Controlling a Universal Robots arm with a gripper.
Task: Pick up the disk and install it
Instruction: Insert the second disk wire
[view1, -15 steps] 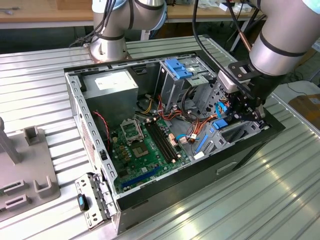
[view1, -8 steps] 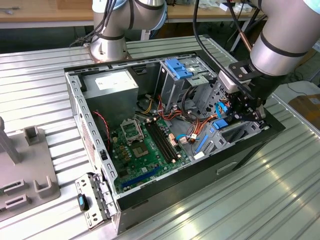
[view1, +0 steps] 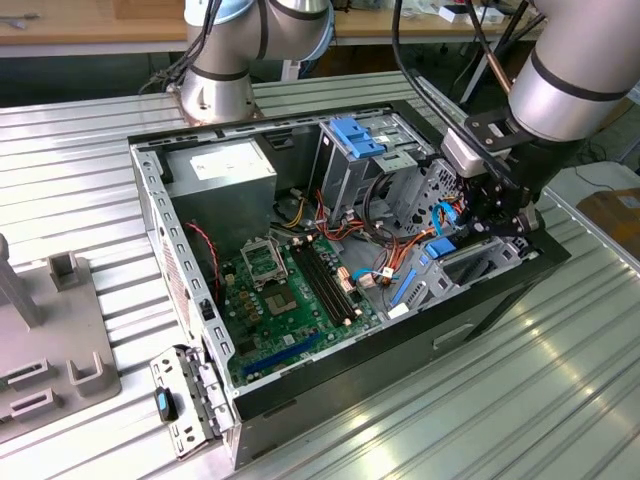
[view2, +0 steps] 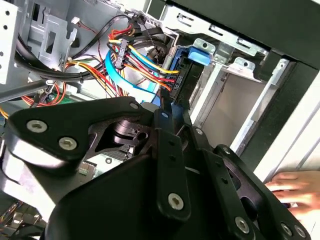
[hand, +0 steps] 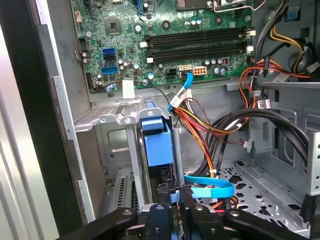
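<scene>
The disk (hand: 156, 142) stands on edge in the narrow bay at the case's front corner, its bright blue carrier end (view2: 199, 56) showing beside the silver bay wall. In the exterior view the disk (view1: 440, 248) is a small blue patch under the arm's wrist. My gripper (hand: 172, 194) reaches down into the case, its black fingers (view2: 165, 117) drawn together on the disk's near edge. In the exterior view my gripper (view1: 480, 226) hangs at the right inside the open computer case (view1: 150, 215). Red, yellow and orange cables (view2: 145, 65) run close past the disk.
The fixed blue bracket (view1: 355, 135) tops the silver drive cage at the back. The green motherboard (view1: 285, 300) lies in the case's middle and the power supply (view1: 220, 170) at the back. A hand (view2: 294, 187) rests outside the case wall. Grey fixtures (view1: 60, 330) stand at the exterior view's left.
</scene>
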